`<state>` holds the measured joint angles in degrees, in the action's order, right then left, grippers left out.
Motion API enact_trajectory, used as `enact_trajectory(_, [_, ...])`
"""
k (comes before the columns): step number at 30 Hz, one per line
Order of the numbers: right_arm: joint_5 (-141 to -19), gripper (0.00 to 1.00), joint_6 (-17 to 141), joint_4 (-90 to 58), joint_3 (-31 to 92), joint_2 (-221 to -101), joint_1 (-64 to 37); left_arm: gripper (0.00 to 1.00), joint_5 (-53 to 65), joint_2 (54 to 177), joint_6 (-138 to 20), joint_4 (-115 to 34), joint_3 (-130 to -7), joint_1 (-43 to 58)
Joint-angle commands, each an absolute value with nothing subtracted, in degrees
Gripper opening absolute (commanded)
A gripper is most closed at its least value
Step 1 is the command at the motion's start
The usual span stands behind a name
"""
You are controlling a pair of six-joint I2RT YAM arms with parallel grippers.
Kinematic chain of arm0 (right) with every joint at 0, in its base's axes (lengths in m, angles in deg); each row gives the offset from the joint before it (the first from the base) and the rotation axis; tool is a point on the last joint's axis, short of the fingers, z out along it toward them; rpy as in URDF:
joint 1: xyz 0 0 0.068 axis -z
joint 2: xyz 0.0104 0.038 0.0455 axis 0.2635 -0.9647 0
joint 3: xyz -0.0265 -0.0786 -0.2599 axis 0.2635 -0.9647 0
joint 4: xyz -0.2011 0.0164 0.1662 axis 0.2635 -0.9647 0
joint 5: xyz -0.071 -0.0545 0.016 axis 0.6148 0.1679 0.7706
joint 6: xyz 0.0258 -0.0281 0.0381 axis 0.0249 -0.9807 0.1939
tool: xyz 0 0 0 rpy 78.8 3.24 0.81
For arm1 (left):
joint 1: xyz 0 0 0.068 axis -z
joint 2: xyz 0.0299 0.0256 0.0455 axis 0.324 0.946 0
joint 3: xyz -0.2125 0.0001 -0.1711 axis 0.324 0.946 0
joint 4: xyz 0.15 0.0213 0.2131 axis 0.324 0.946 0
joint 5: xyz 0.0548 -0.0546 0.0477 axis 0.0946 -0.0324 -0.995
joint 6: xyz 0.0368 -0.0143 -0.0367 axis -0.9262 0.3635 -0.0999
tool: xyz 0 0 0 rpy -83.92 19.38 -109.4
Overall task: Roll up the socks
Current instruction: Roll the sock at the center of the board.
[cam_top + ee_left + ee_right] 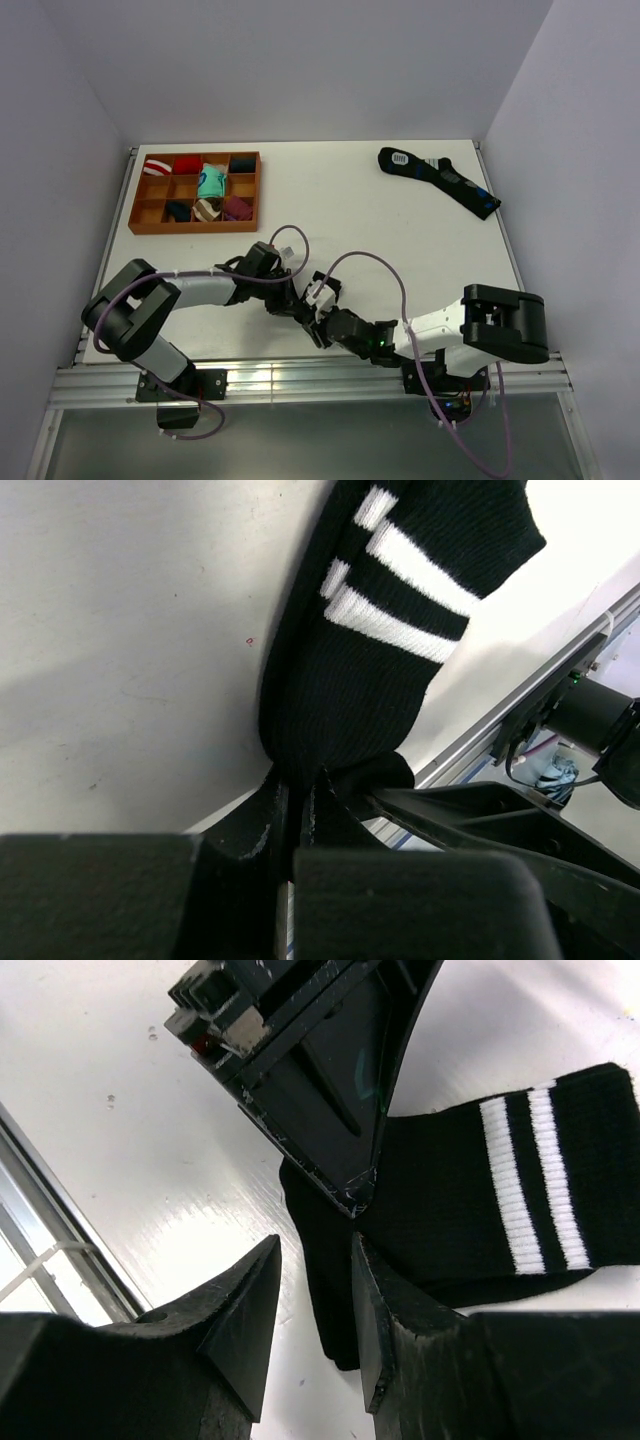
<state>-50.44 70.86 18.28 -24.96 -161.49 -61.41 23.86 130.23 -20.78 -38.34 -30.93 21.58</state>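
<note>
Left pincer [295, 785] was clamped together on one end of the black sock [380, 680]. Its two fingers were pressed tight, with the knit bunched between them, low over the white table [120, 660] near its front edge. From that grip the sock ran away from the fingertips and lay on the table. It ended in the cuff [420, 570], which was ringed by two white stripes. We saw the right pincer [312, 1260] facing the left one almost tip to tip. Its fingers [245, 1310] stood apart, a strip of bare table showed in the gap between them, and nothing was held there. The sock lay just beyond those fingertips and off to their right, with one dark edge passing behind the right-hand finger. We could not tell whether that finger touched the sock. From above, the two pincers met between the arm bases, and the sock was mostly hidden beneath them. Well away from the left pincer, toward the table's far left corner, sat an orange compartment tray [135, 215] holding small rolled sock bundles [210, 182]. Well away from the right pincer, toward the far right corner, a longer dark sock [440, 180] with blue marks lay flat.
</note>
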Motion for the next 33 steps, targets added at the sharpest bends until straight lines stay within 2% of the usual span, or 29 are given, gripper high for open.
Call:
enact_trajectory(1, [-47.24,0.42,71.59,22.40,-25.50,-163.14,-62.33,0.01,18.41,134.25,-24.63,-29.69,-27.98,21.61])
enact_trajectory(16, [-42.06,0.43,73.00,24.16,-26.20,-167.53,-64.44,0.00,23.24,135.05,-23.75,-33.39,-25.87,19.24])
enact_trajectory(22, [-39.34,0.48,73.97,24.51,-26.74,-168.50,-65.49,0.00,24.38,134.52,-23.66,-34.09,-25.08,17.83])
enact_trajectory(33, [-37.31,0.49,71.86,22.93,-24.71,-169.99,-67.51,0.00,29.39,135.83,-24.98,-34.53,-24.46,13.80])
